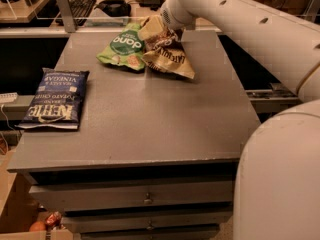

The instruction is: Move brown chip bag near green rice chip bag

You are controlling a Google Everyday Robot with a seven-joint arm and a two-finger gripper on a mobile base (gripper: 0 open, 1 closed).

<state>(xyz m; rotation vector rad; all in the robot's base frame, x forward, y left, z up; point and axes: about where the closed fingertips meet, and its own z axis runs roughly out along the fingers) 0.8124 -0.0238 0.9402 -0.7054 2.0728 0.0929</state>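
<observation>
The brown chip bag (pixel 169 58) sits crumpled and tilted near the far edge of the desk (pixel 150 124), its left side touching the green rice chip bag (pixel 121 46). The gripper (pixel 167 31) is at its upper end, wide open. Released while tilted, the bag could slump onto the green one or nudge it off the back.

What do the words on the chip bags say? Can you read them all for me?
"dang": in the round logo on the green rice chip bag.
"KETTLE" and "VINEGAR": on the dark blue bag, upside down from here; its smaller lines are too blurred to read.
Brown chip bag, with the pincer at its top end: the white script is too crumpled to read.
</observation>
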